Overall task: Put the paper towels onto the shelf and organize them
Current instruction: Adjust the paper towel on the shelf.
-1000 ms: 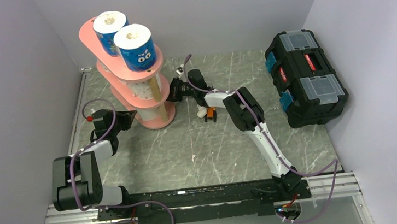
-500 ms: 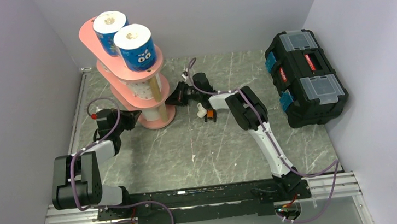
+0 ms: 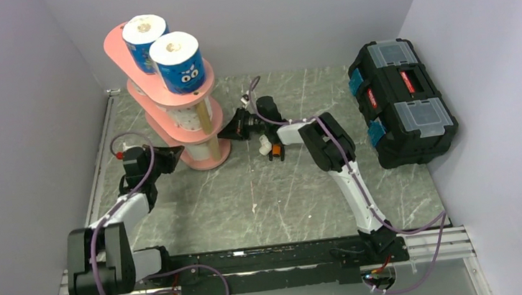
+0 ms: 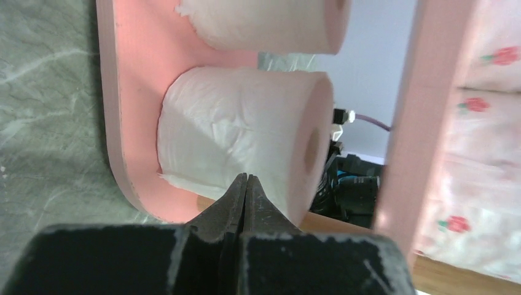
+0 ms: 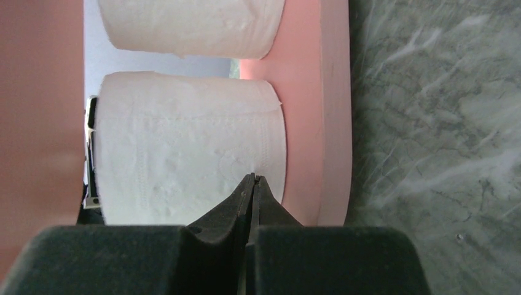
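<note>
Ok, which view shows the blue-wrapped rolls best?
Top external: both blue-wrapped rolls stand upright on the top board of the shelf, one showing cartoon eyes. Neither wrist view shows them: only white rolls on the lower boards, some with red roses, beyond the shut left gripper and right gripper.

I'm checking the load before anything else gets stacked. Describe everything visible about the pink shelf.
The shelf is three pink elongated oval boards, matte-looking, joined by pale wooden posts. It stands upright at the far left of the table. The top tier carries a rear blue roll and a front blue roll; white rolls stand on the lower tiers. The left claw and right claw, both shut, flank its base; contact is unclear.
</note>
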